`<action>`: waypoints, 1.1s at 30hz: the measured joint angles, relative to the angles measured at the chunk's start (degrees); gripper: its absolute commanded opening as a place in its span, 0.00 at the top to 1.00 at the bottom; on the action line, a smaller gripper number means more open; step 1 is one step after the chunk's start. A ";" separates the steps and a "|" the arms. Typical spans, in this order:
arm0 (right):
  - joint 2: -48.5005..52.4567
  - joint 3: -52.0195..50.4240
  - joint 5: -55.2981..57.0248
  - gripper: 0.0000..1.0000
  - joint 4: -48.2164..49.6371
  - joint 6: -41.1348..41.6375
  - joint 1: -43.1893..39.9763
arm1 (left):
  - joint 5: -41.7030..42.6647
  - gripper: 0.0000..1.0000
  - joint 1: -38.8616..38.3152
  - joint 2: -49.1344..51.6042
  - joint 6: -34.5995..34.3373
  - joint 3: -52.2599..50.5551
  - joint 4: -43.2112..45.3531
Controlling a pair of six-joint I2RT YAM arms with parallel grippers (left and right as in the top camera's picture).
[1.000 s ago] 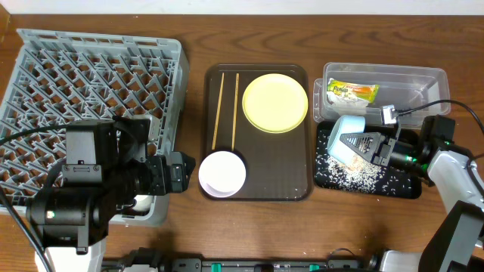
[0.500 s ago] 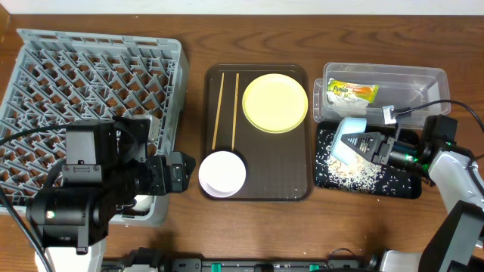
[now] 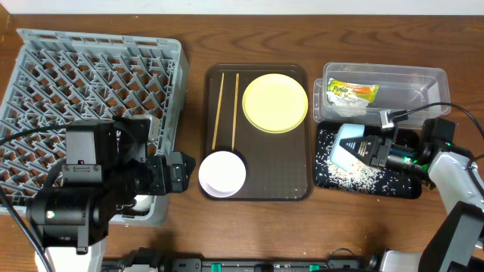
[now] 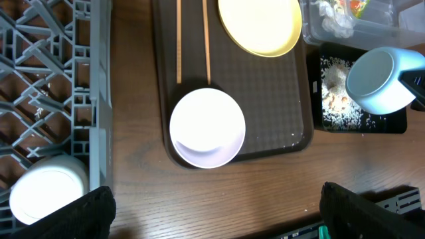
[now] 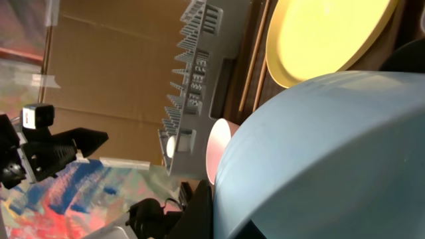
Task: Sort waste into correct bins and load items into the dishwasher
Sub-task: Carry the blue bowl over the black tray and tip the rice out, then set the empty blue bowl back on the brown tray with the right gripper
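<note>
My right gripper [image 3: 369,149] is shut on the light-blue bowl [image 3: 348,145], holding it tipped on its side over the black tray [image 3: 404,185], where white rice grains [image 3: 355,175] lie. In the right wrist view the bowl [image 5: 332,153] fills the frame beside one dark finger [image 5: 202,212]. The clear tub [image 3: 408,79] holds the green-and-orange wrapper [image 3: 352,92] and a whitish scrap [image 4: 335,20]. The yellow plate [image 3: 274,102], two chopsticks [image 3: 225,109] and the white bowl [image 3: 221,174] lie on the brown serving tray [image 3: 299,177]. My left gripper [image 3: 172,174] is open and empty beside the grey rack [image 3: 91,91].
A round white item [image 4: 43,196] sits in the rack's near corner under my left arm. A cable [image 3: 412,112] runs over the clear tub's front edge to my right wrist. Bare wood [image 4: 219,199] shows in front of the brown tray.
The blue bowl in my right gripper has shifted slightly lower and turned a little over the black tray. The left arm has not moved.
</note>
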 measured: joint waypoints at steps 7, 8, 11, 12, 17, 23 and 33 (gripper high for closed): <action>-0.59 -0.04 1.70 0.99 2.69 0.94 0.13 | 0.00 0.02 0.00 0.00 0.00 0.00 0.00; -0.87 -0.04 3.10 0.99 3.89 1.27 0.15 | 0.00 0.02 0.00 0.00 0.00 0.00 0.00; -1.33 -0.02 3.98 0.99 4.11 3.82 0.20 | 0.00 0.02 0.00 0.00 0.00 0.00 0.00; -1.46 -0.02 3.02 0.99 3.82 3.78 0.44 | 0.00 0.02 0.00 0.00 0.00 0.00 0.02; -4.63 -0.02 6.32 0.99 3.54 6.23 4.04 | 0.00 0.02 0.00 0.00 0.00 0.00 0.00; -12.61 1.84 18.91 0.99 1.55 11.19 14.93 | 0.00 0.02 0.00 0.00 0.00 0.00 0.00; -15.50 5.20 59.19 0.98 9.66 21.51 52.50 | 0.00 0.02 0.00 0.00 0.00 0.00 0.00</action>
